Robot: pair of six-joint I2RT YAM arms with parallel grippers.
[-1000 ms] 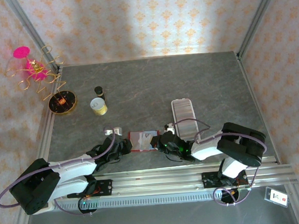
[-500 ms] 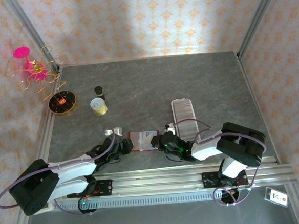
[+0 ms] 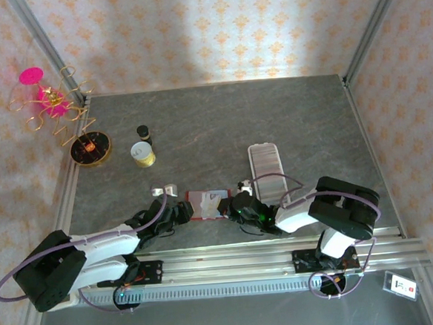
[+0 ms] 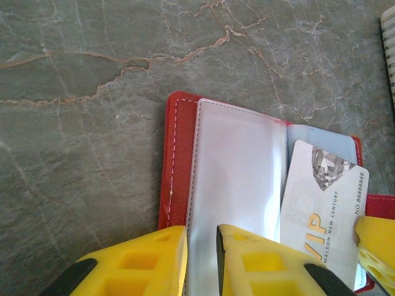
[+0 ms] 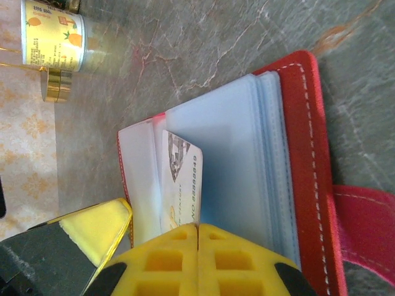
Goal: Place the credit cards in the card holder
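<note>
The card holder [image 3: 207, 204] is a red wallet lying open on the grey table, its clear sleeves [image 4: 237, 179] fanned out. One of the credit cards [image 4: 321, 209], pale with gold VIP lettering, sits partly tucked between the sleeves [image 5: 181, 179]. My left gripper [image 4: 200, 259] hovers at the holder's left half, jaws a narrow gap apart over a clear sleeve's edge. From the right, my right gripper [image 5: 197, 229] is shut, with its tips against the card's near end. One of its yellow fingers [image 4: 376, 240] shows beside the card.
A pale ribbed rack [image 3: 265, 163] lies just behind the right gripper. Farther left stand a small yellow-labelled jar [image 3: 142, 154], a dark bottle [image 3: 144, 132] and a gold wire stand [image 3: 89, 147] with pink pieces. Walls close the table's sides.
The left gripper's jaws have eased apart a little. The right arm's elbow has shifted slightly left; the holder and card stay in place.
</note>
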